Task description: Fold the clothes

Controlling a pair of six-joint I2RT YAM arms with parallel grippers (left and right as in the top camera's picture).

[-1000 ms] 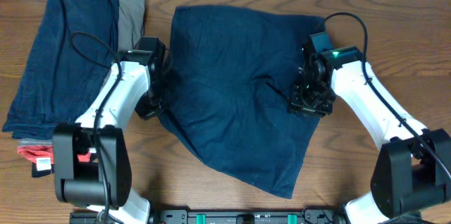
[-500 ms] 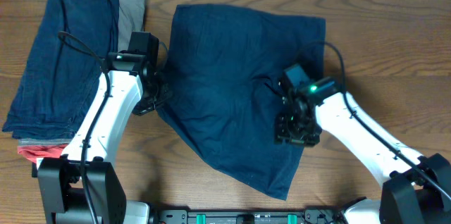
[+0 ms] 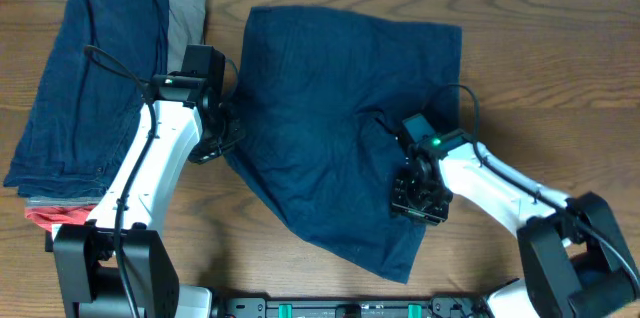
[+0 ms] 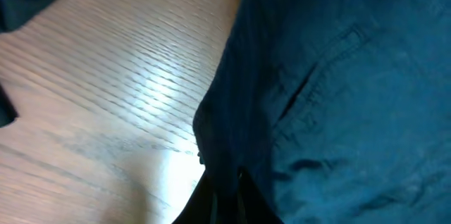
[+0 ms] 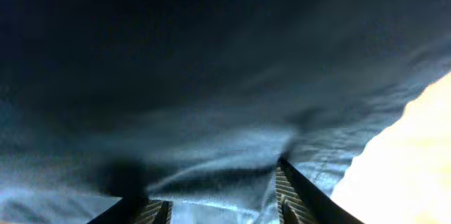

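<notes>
The clothes in play are dark navy shorts spread crumpled over the middle of the table. At their left edge my left gripper is shut on the fabric. In the left wrist view its dark jaws pinch the shorts' edge above the wood. My right gripper rests low on the shorts' right side, near the lower hem. In the right wrist view its fingers stand apart, pressed on the cloth, with a raised ridge of fabric between them.
A stack of folded navy garments lies at the far left, with a grey piece beside it. Orange-red fabric peeks out at the stack's ends. Bare wood shows right of the shorts.
My right gripper has slid from the shorts' upper right down towards the front hem. The left gripper moved slightly back, still pinching the left edge.
</notes>
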